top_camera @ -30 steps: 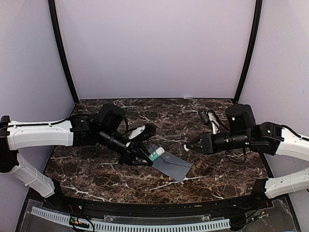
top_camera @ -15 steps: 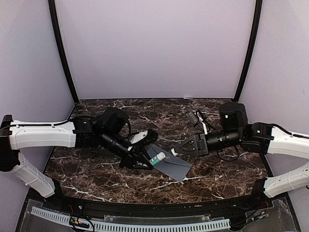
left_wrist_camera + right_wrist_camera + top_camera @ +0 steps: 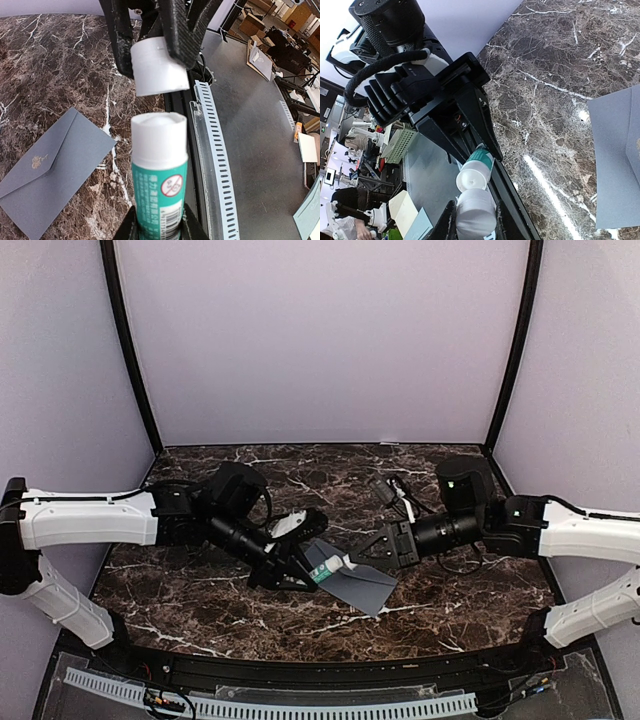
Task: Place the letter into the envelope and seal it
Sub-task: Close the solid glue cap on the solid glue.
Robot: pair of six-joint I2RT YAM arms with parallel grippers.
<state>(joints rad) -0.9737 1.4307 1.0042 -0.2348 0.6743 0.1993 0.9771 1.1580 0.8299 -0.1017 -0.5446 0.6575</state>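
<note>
The left gripper point(image 3: 303, 569) is clamped on a glue stick point(image 3: 160, 170) whose white tip is bare. The right gripper point(image 3: 360, 558) pinches the white cap point(image 3: 156, 66) and holds it in line with that tip, a small gap between them. The envelope point(image 3: 52, 172) lies flat on the table point(image 3: 200, 600) under the two grippers, flap folded down and gold emblem facing up.
</note>
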